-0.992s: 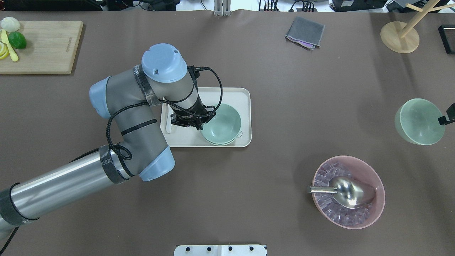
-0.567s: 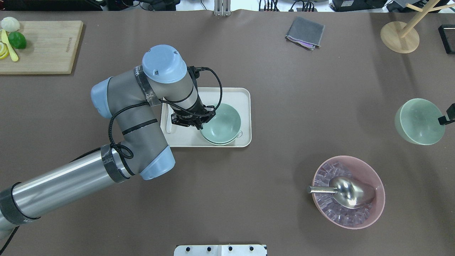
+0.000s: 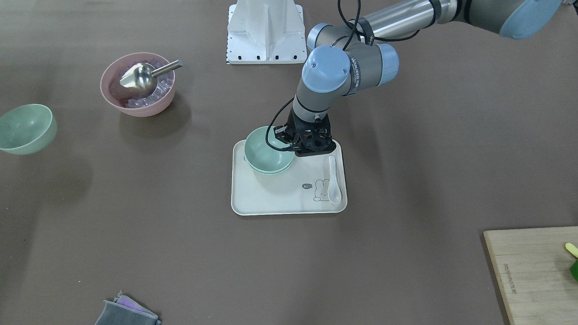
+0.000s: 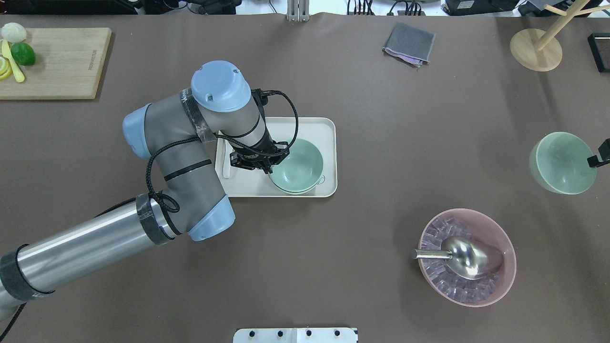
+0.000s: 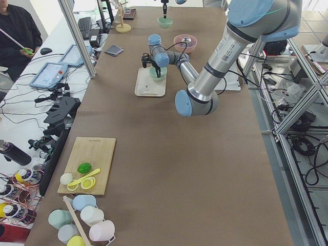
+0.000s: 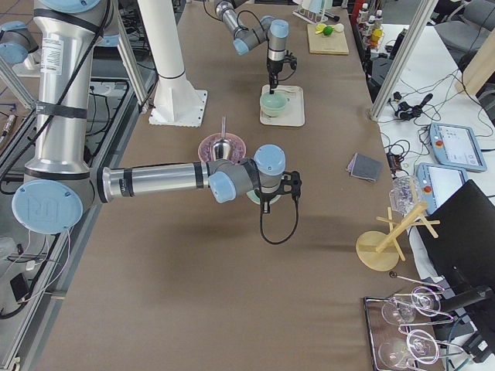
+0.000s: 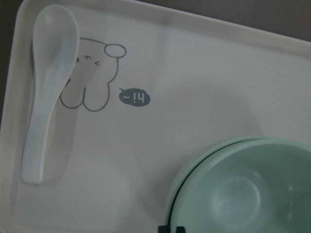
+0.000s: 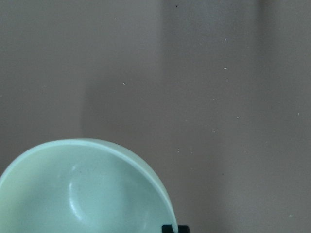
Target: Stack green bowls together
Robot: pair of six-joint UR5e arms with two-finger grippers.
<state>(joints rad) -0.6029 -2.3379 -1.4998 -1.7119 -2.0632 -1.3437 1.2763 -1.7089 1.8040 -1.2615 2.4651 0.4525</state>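
Two green bowls sit nested on a cream tray point(image 4: 329, 133); the upper bowl point(image 4: 298, 164) point(image 3: 264, 149) rests in the lower one, whose rim point(image 7: 171, 199) shows just outside it. My left gripper point(image 4: 270, 167) point(image 7: 172, 228) is shut on the near rim of the upper bowl point(image 7: 243, 194). The third green bowl point(image 4: 562, 163) point(image 3: 25, 128) hangs above the table at the right edge. My right gripper point(image 4: 595, 162) point(image 8: 175, 228) is shut on its rim point(image 8: 82, 194).
A white spoon point(image 3: 334, 180) lies on the tray beside the left gripper. A pink bowl point(image 4: 505, 276) with ice and a metal scoop point(image 4: 469, 257) stands front right. A grey cloth point(image 4: 410, 43), a wooden stand point(image 4: 536, 50) and a cutting board point(image 4: 57, 62) lie at the back.
My left arm has shifted very slightly, with the upper bowl still nested on the tray. The right gripper and its bowl have not moved.
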